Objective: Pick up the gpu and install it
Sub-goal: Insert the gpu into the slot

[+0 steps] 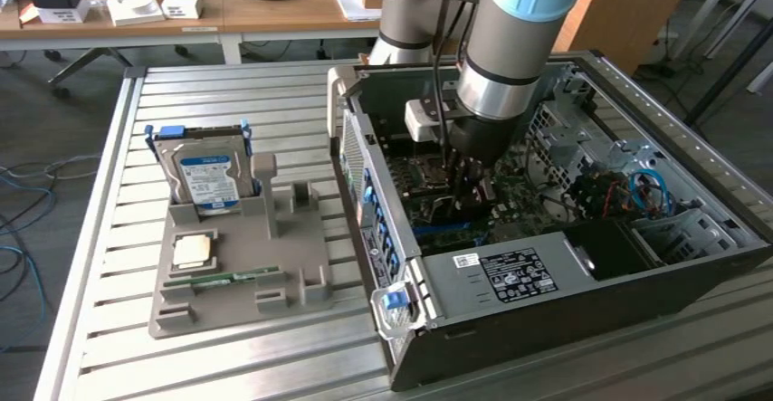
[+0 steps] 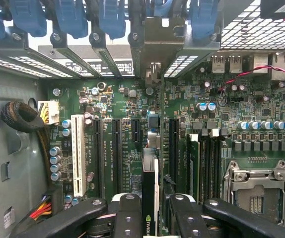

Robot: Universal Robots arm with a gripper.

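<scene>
Gripper point(image 2: 150, 212) holds the gpu point(image 2: 148, 184) tight, and you see it edge-on between the fingers point(image 2: 127, 218), upright over the motherboard point(image 2: 117, 99) slots inside the case point(image 1: 508, 324).

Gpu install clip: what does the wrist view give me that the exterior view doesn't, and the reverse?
Wrist view: the gpu edge-on, clamped between the gripper fingers, with the expansion slots beyond it, plus a white slot and the CPU socket. Exterior view: the grey tray beside the case, carrying the hard drive and memory stick, and the arm reaching down into the open case. Both: the green motherboard inside the case.
</scene>
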